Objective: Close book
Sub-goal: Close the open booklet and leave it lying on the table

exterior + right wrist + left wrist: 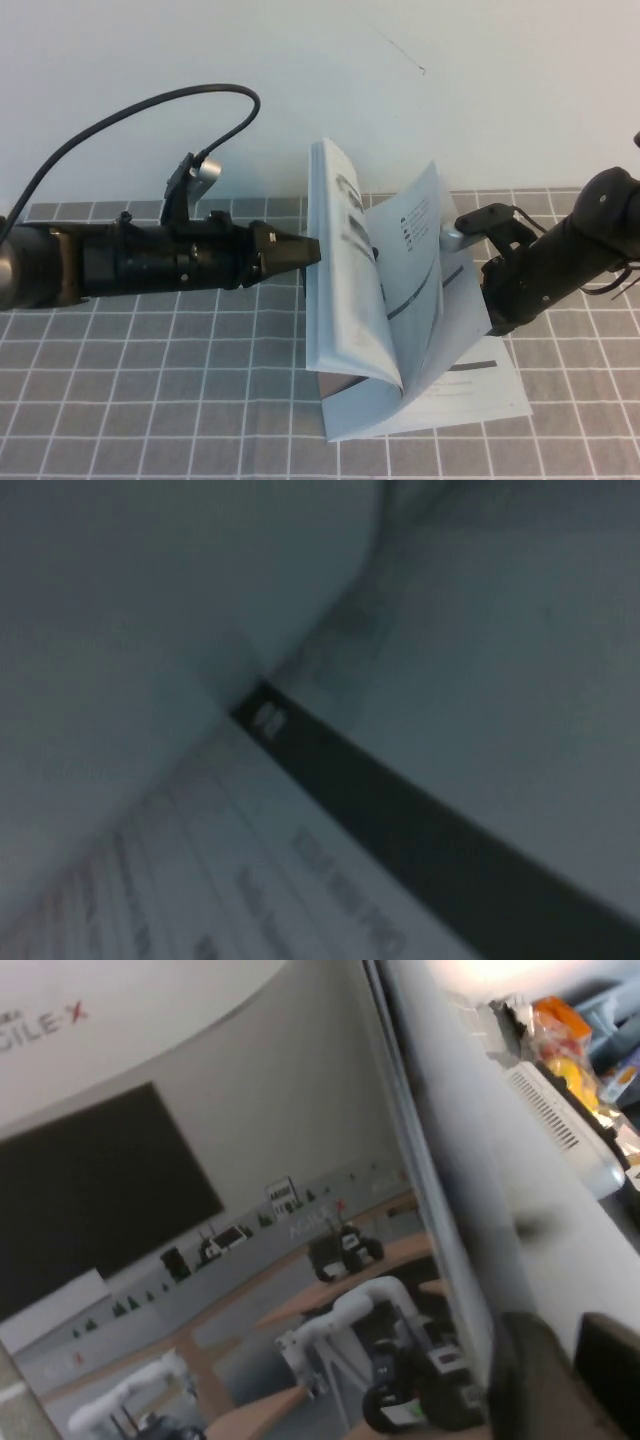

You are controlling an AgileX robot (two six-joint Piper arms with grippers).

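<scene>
On a checked tablecloth (150, 400), the book (400, 330) is seen half shut at lower centre of the high view. Its right-hand side is laid flat near the bottom edge, its left-hand block of pages is stood nearly upright, and a few loose leaves are fanned between. The closing is judged about midway: the raised half is yet to be tipped over and pressed down. The left gripper (305, 250), jaws drawn together, is set against the raised cover from the frame's left. The right gripper (492, 295) is tucked behind the fanned leaves at centre right, and whether it is open cannot be told. Only print and a dark band (420, 830) are shown by the right wrist view; a dark screen (90, 1190) printed on the book's cover is offered by the left wrist view alone.
</scene>
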